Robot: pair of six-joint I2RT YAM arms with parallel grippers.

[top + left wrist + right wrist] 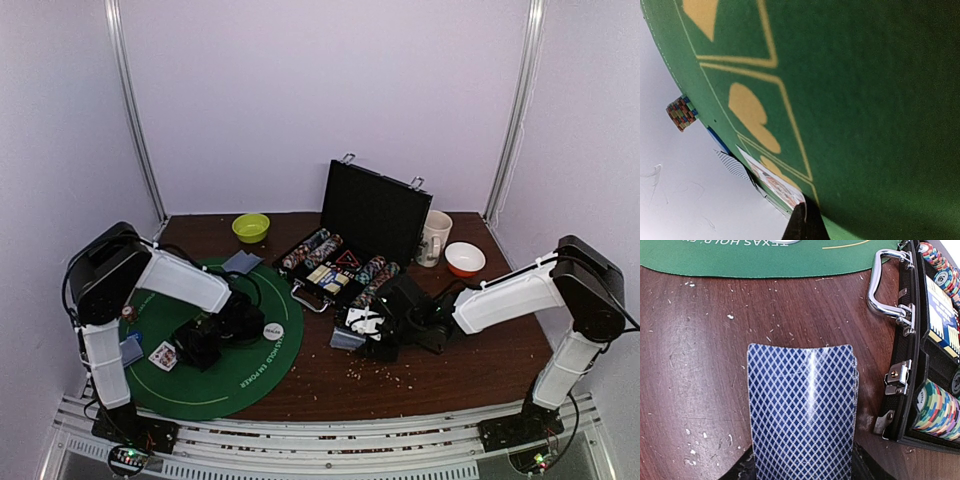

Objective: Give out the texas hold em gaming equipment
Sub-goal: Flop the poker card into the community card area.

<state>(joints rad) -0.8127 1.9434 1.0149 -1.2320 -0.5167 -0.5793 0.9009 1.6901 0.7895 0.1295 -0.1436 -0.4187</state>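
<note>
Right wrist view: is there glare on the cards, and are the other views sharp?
Right wrist view: a bright streak of glare runs down the blue-backed cards; left wrist view: the dark fingertips are blurred, the chip stack is sharper; top view: even light, soft shadows.

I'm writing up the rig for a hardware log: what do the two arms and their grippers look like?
Both arms match: the left arm and right arm each have smooth white link covers between bulky black joint housings, with thin black cables looping alongside. The left gripper and right gripper are black; no markings are legible.
</note>
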